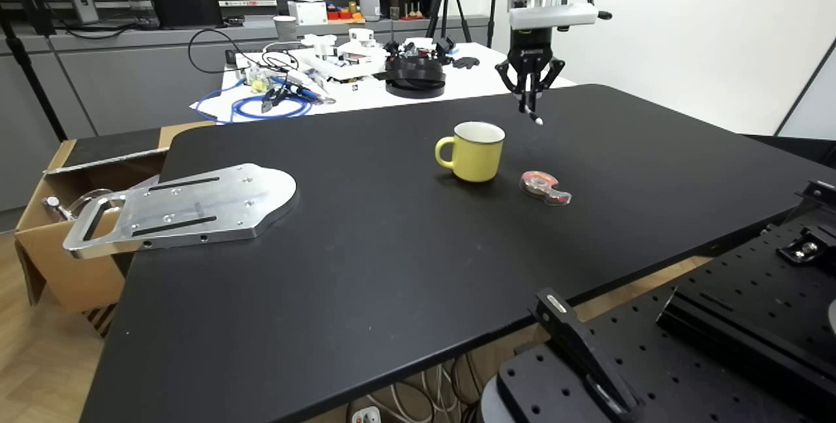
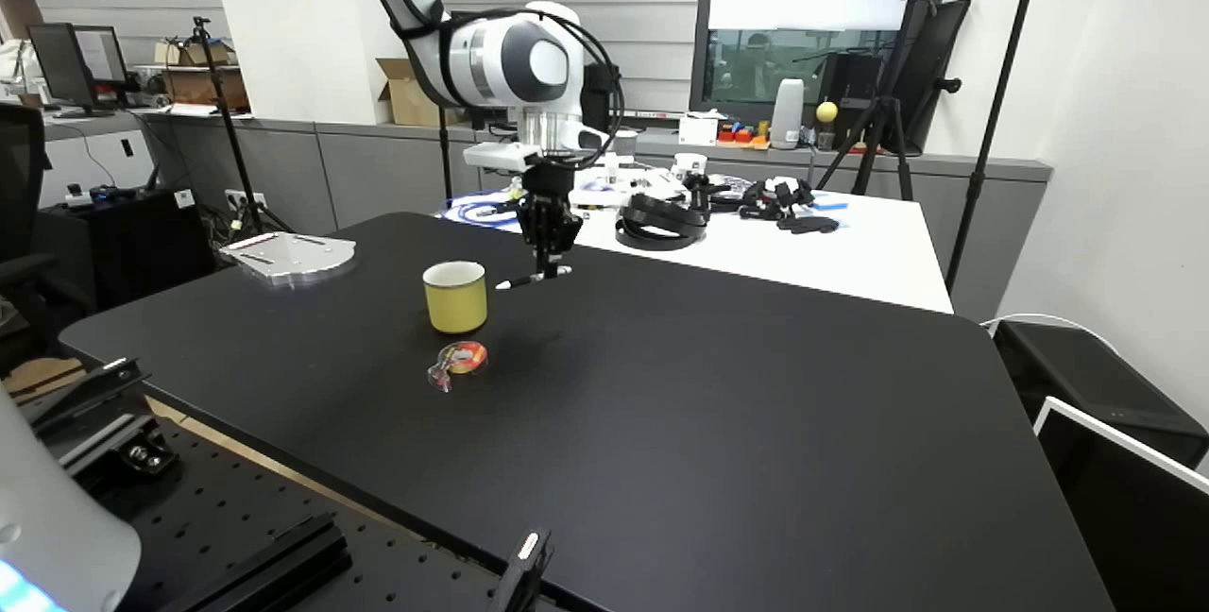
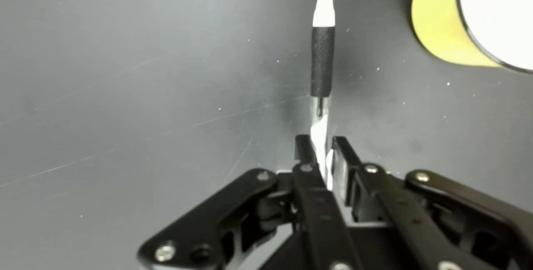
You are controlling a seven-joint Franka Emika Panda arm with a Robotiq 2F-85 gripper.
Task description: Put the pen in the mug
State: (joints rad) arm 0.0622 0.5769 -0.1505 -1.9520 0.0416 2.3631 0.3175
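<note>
Gripping the pen [image 3: 322, 59] by its rear part, my fingers [image 3: 305, 149] are drawn nearly together, with the pen in the narrow gap between them. I hold it above the desk [image 1: 366, 318], crosswise, so that in an exterior view it shows on either side of my fingers; its white tip points toward the edge beside the perforated black plate [image 1: 653, 364]. On the desk the mug [image 1: 475, 156] stands upright, between that edge and the far edge, along which a white table [image 2: 850, 258] runs. The pen is near the mug but apart from it, and closer than the mug to the far edge. In an exterior view the mug's handle points to the left edge, and past its dark rim I see a pale inside. Just beside the mug, toward the edge with the perforated black plate, lies a tape dispenser [image 1: 541, 181] with a reddish roll. Near the far left corner of the desk, also in an exterior view, a silver plate [image 1: 196, 204] lies flat, its slotted grip jutting past the left edge above an open cardboard box [image 1: 78, 276].
</note>
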